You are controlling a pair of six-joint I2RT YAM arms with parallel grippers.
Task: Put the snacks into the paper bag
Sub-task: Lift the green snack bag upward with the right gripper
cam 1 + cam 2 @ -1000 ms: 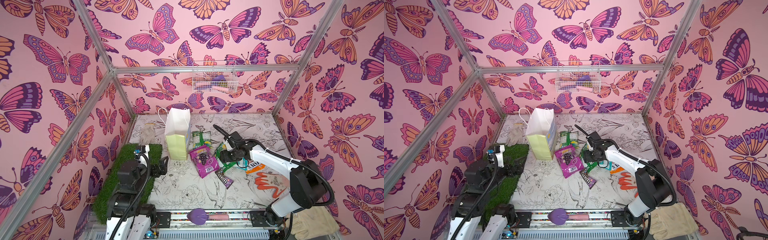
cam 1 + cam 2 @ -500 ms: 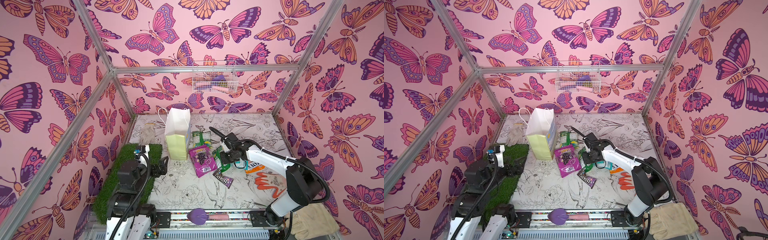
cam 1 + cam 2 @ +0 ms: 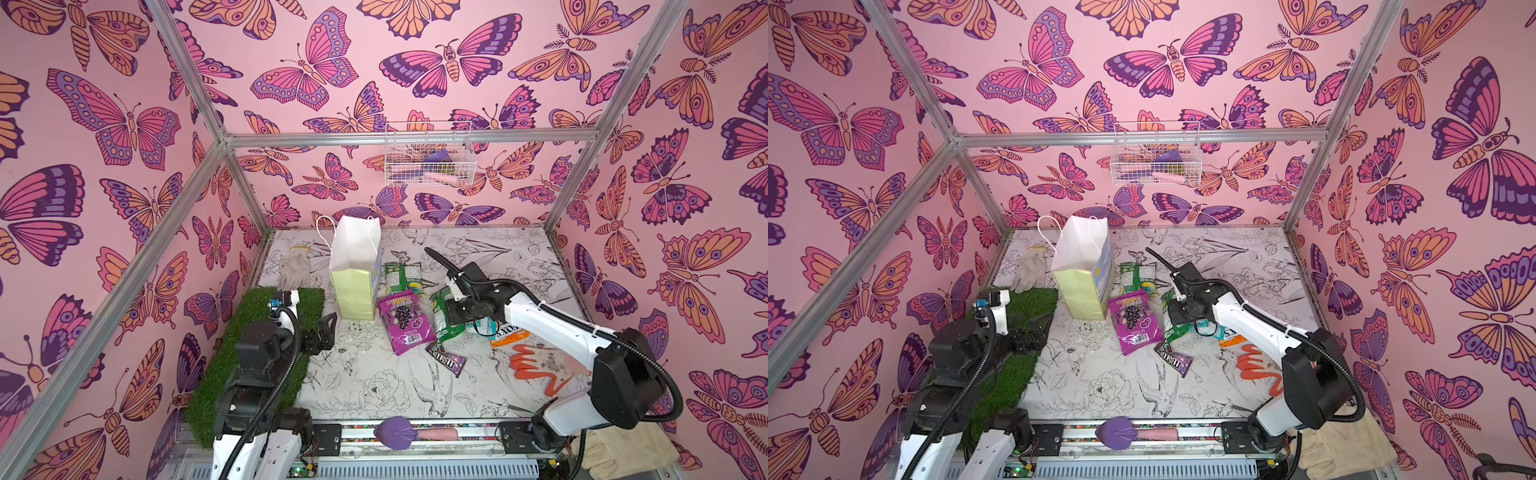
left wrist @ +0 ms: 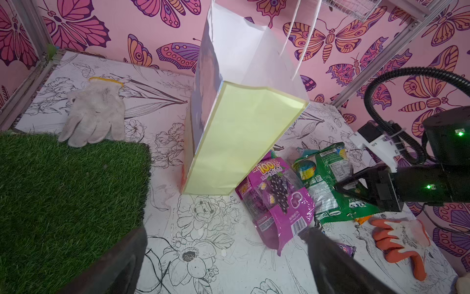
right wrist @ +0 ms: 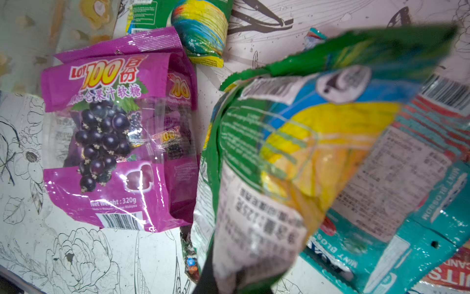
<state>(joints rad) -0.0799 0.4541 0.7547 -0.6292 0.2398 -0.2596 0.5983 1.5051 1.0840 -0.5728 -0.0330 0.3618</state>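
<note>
Limp green packet (image 5: 267,152) in our right end effector (image 3: 449,316)
We judged it light, slippery; jaws pinched its edge, left end effector (image 4: 223,234) spread.

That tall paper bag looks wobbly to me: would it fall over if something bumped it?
Quite likely: the paper bag stands tall on a narrow base. It is thin paper with nothing showing inside, so probably light and easily crumpled.

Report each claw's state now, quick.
Left claw: open, holding nothing.
Right claw: closed on the green shiny plastic snack packet.
</note>
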